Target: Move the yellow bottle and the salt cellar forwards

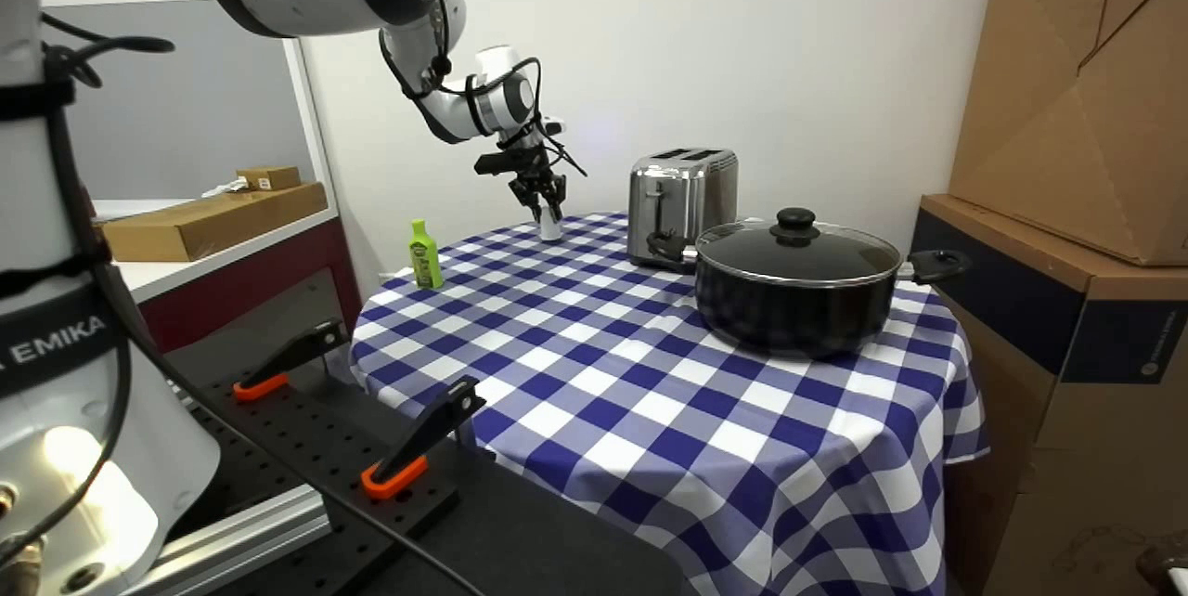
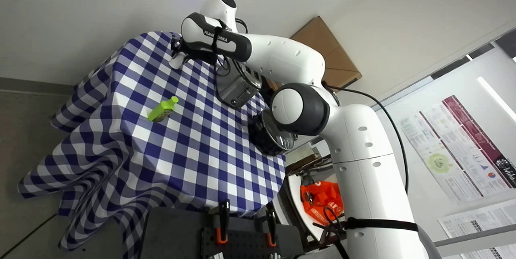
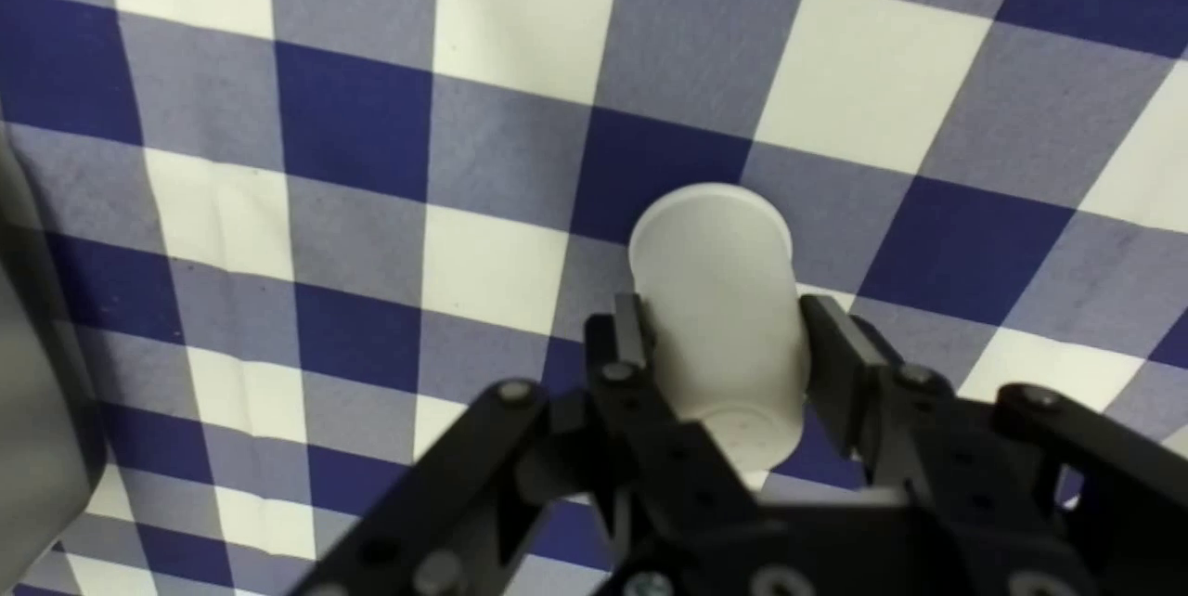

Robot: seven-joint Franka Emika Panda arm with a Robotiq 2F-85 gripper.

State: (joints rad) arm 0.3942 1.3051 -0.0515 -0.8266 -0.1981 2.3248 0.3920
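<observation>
The salt cellar is a small white cylinder with a wider base, standing on the checked cloth near the far edge in both exterior views [image 1: 550, 226] [image 2: 176, 61]. It also shows in the wrist view [image 3: 716, 271]. My gripper [image 3: 724, 322] has one finger on each side of the cellar, both pads against its sides near the top. In an exterior view my gripper [image 1: 548, 202] points down over it. The yellow bottle [image 1: 425, 257] stands upright near the table edge, apart from the gripper; it also shows here [image 2: 162, 109]. It is out of the wrist view.
A shiny metal toaster [image 1: 673, 206] stands beside the cellar; its side shows at the wrist view's left edge [image 3: 37, 447]. A black pot with a glass lid [image 1: 794, 304] stands near the toaster. Cardboard boxes [image 1: 1067, 95] stand beyond the table. Clamps [image 1: 422, 434] stick up by the base.
</observation>
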